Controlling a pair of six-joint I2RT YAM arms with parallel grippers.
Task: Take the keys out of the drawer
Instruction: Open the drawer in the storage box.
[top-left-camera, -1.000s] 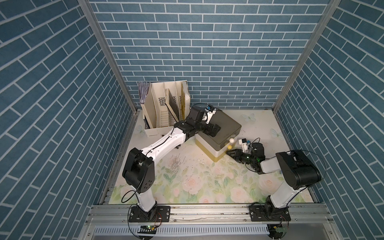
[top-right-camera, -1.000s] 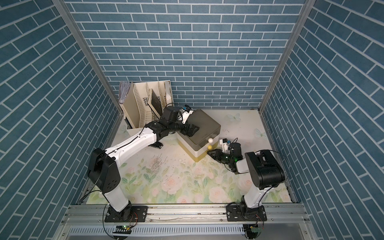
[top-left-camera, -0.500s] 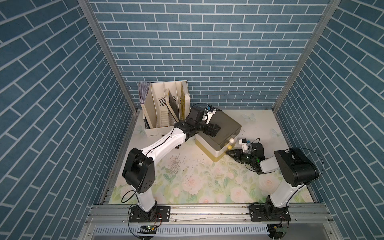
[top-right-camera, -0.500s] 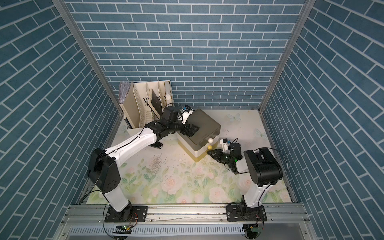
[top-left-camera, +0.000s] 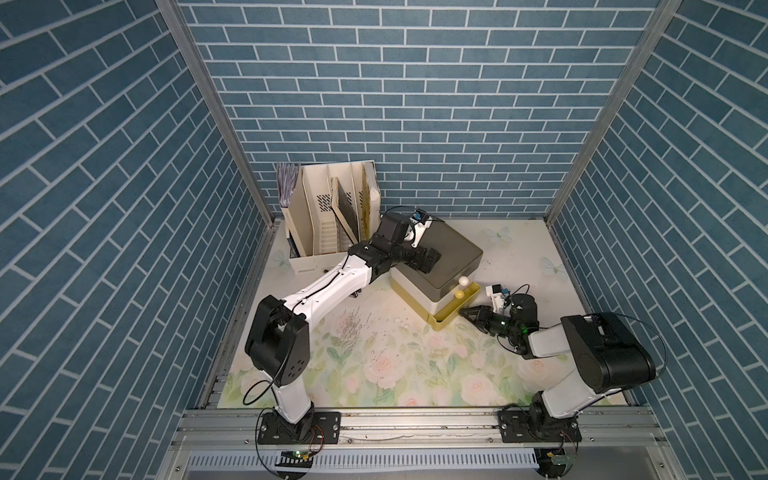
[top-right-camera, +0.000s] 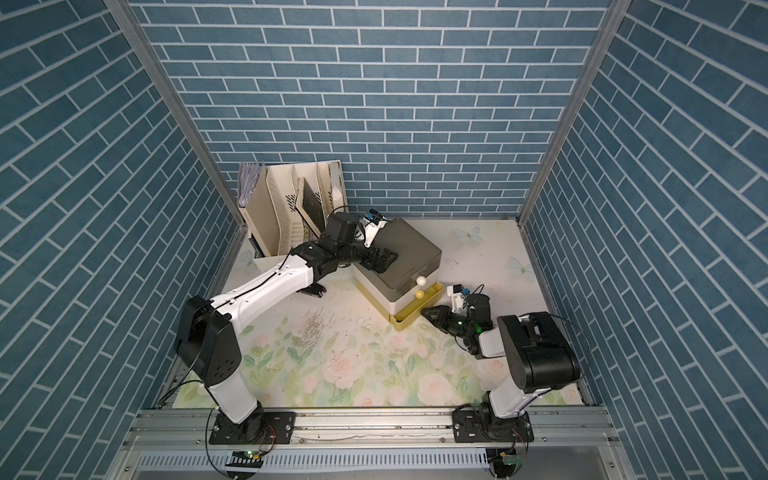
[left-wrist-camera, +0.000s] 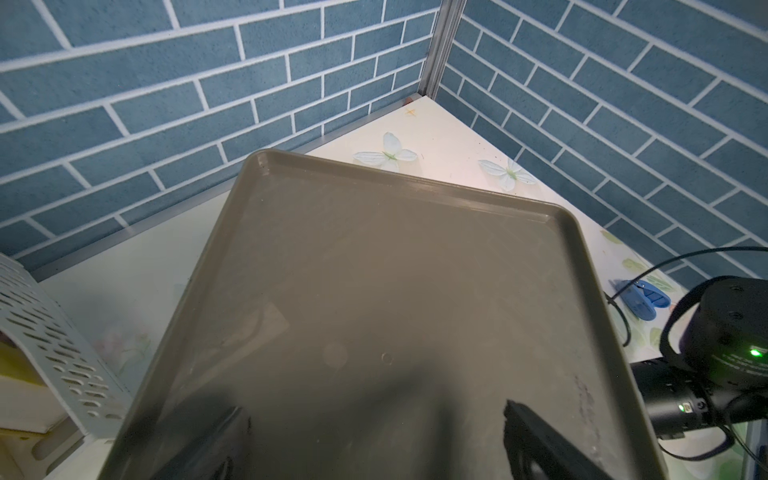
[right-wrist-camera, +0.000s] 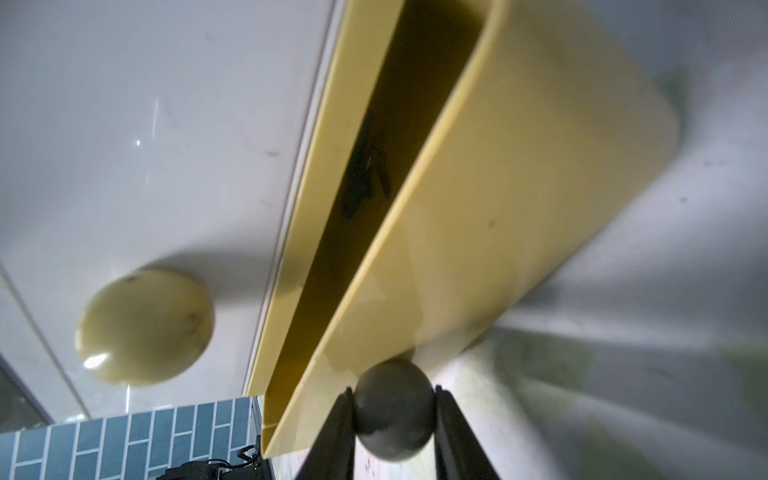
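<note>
Right fingers (right-wrist-camera: 334, 440) pinch dark knob (right-wrist-camera: 392, 411) of yellow drawer (right-wrist-camera: 519, 187) (ajar) | left fingers (left-wrist-camera: 536, 449) spread on grey cabinet top (left-wrist-camera: 395, 270)

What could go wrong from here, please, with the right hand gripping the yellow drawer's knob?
1. The right hand pinches the round knob only at its very tips, so it may slip off during a pull.
2. The left hand is open above the cabinet top, clamping nothing; the cabinet might slide or tilt.
3. The yellow drawer gapes only narrowly, so the dark item inside looks hard to reach.
</note>
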